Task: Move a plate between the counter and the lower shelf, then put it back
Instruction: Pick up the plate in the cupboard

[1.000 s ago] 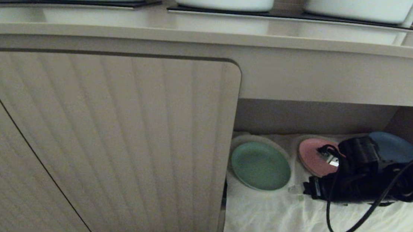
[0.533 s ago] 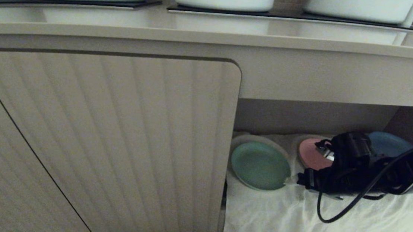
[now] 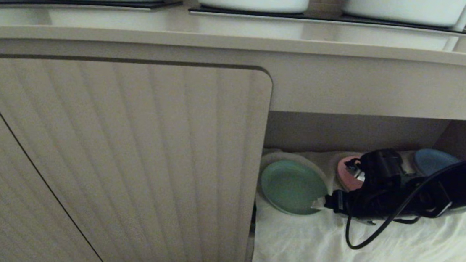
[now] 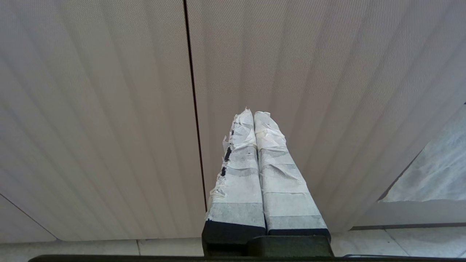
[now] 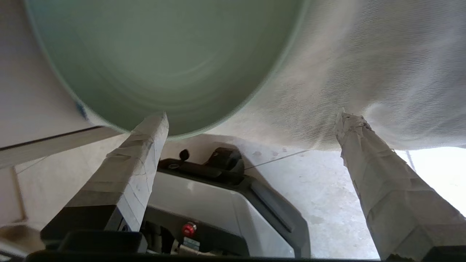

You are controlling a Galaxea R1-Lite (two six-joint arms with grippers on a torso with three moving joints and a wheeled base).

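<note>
Right tool [image 3: 320,203] spread wide, angled down, at near rim of plate [image 3: 293,187], which lies flat on the cloth-draped lower shelf [image 3: 311,247]. Likely stiff, light, smooth, breakable; take by the raised rim, one finger under. Left tool [image 4: 255,120] pressed together, parked.

Mint-green plate [image 3: 292,187], pink plate [image 3: 345,173], blue plate [image 3: 432,161], white cloth [image 3: 332,245].

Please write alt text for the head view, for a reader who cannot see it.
The right gripper, open, reaches into the lower shelf at the edge of the mint-green plate lying on white cloth. Pink plate and blue plate lie behind the arm.
</note>
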